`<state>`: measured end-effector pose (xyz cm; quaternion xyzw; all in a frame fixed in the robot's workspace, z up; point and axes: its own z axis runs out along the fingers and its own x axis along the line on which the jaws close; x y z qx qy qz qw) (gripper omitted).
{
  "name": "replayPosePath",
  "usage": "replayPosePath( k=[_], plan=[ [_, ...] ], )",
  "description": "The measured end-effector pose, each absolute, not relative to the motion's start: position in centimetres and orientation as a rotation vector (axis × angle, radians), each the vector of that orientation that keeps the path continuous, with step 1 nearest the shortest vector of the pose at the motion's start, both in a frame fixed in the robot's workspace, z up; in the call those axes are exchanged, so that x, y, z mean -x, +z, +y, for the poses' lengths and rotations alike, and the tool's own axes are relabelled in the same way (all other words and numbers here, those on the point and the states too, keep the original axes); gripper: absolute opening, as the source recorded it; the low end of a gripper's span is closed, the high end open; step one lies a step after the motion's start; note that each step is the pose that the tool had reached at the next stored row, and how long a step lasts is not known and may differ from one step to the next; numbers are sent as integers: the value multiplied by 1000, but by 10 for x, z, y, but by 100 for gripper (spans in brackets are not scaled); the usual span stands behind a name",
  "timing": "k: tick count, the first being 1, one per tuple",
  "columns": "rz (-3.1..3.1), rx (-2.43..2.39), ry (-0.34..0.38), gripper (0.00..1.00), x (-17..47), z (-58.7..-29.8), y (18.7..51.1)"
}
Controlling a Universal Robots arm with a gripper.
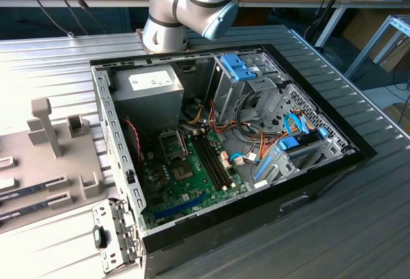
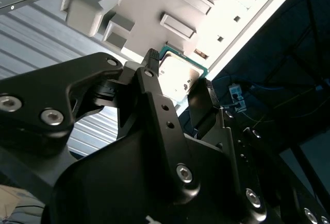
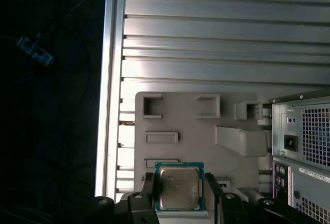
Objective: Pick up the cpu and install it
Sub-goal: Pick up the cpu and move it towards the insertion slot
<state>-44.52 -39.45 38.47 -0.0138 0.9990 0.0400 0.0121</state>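
Right now your gripper [image 3: 180, 195] is closed onto the cpu [image 3: 179, 187]. In the first wrist view you see one black finger [image 3: 148, 190] pressed against one green edge of the chip and the other finger against the opposite edge. The silver-grey lid faces the camera, bare between them. The second wrist view gives you the same grip from another angle: the cpu [image 2: 179, 73] sits at the very tips of the gripper [image 2: 178, 80], with a finger [image 2: 154, 98] flush on either side.

Behind the chip you have the grey fixture plate [image 3: 196, 131], with its rectangular pockets and a raised block [image 3: 241, 140]. The cpu's edge overlaps one of those pockets in the picture. Whether the chip touches the plate or hangs clear of it, you cannot tell from these angles. The plate lies on the ribbed aluminium table [image 3: 206, 38], and the rear panel of the computer case [image 3: 304, 147] stands just beside the plate.

In the exterior view you see the arm [image 1: 192, 0] at the far side of the open computer case [image 1: 320, 176], with the green motherboard [image 1: 186, 186] lying in its floor. The fixture plate [image 1: 38, 183] sits to the exterior view's left of the case, apart from the board.
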Motion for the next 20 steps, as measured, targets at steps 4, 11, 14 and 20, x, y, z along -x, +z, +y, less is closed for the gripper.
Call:
replayPosePath(
  k=[4, 11, 14, 20],
  plan=[
    [3115, 43, 125, 47, 443, -394, 385],
    [3115, 43, 125, 47, 438, -394, 385],
    [3115, 43, 125, 47, 437, -394, 385],
    [3115, 43, 125, 47, 431, -395, 385]
  ],
)
